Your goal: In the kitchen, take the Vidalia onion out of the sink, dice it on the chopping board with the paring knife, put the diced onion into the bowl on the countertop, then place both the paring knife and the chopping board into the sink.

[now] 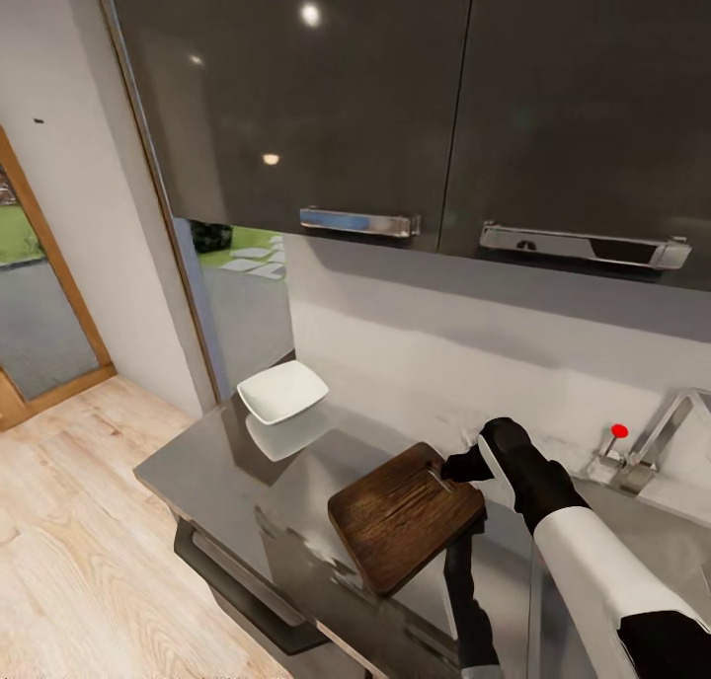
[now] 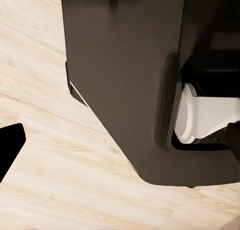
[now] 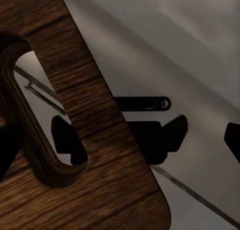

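Pale wood-plank floor (image 1: 79,561) at far left of the head view, with a door frame (image 1: 59,294) beyond it. In the left wrist view, seen again under the left tool (image 2: 120,140), fingertips (image 2: 10,145) dark at opposite edges of the picture and set wide apart, closed on nothing; hangs low beside the robot's own dark base (image 2: 125,79).

Next rightward in the head view, glossy dark grey counter (image 1: 207,477) with a white wall behind. Carries the white bowl (image 1: 283,391) near its far left corner, upright and with nothing seen inside, mirrored in the slab just beside it.

Further right, dark brown chopping board (image 1: 400,521), turned at an angle to the counter's front edge and well apart from the bowl. Whether flat on the counter or lifted off it cannot be told.

At the board's far right corner, right tool (image 1: 464,467) on a black-and-white arm (image 1: 583,551). In the right wrist view, shows fingers (image 3: 234,140) spread apart, one at each edge, with the board's (image 3: 100,140) slot-handle end between them; contact with the wood cannot be told. Reflects as a dark shape in the grey surface past the board's edge.

At far right, sink (image 1: 681,536) steelwork with chrome tap (image 1: 664,430) and red knob (image 1: 619,430). Overhead, dark glossy wall cabinets (image 1: 395,97) with chrome handles (image 1: 360,223).
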`<state>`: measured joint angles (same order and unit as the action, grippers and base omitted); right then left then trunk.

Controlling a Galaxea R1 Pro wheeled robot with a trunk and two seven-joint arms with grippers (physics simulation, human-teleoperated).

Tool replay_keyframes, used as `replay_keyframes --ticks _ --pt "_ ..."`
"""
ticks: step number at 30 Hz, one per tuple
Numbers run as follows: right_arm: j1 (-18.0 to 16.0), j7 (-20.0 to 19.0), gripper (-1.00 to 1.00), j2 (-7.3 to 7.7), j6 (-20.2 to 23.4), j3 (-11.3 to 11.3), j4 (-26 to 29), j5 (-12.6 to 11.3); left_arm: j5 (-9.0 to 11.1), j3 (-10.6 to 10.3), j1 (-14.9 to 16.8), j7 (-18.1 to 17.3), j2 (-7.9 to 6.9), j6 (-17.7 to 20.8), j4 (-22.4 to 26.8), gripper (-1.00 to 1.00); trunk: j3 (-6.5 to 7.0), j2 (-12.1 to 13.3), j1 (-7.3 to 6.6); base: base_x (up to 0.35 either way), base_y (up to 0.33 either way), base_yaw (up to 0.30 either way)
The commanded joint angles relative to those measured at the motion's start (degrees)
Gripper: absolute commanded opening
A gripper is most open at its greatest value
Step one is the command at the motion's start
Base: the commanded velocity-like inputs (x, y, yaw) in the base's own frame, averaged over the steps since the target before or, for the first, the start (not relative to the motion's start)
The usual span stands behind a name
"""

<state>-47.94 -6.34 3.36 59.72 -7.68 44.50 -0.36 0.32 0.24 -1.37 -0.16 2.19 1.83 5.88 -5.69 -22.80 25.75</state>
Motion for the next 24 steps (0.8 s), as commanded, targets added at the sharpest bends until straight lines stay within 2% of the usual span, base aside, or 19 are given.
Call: replay_keyframes --ticks 1,24 --pt "-0.05 -0.16 1.0 0.07 0.22 -0.21 0.06 0.01 0.03 0.02 -0.04 -0.02 0.01 0.19 0.18 1.0 -0.17 -0.12 0.03 0.0 0.0 0.0" --pt "-0.05 -0.16 1.0 0.07 0.22 -0.15 0.06 0.01 0.03 0.02 -0.04 -0.02 0.01 0.19 0.18 1.0 -1.68 -0.12 0.03 0.0 0.0 0.0"
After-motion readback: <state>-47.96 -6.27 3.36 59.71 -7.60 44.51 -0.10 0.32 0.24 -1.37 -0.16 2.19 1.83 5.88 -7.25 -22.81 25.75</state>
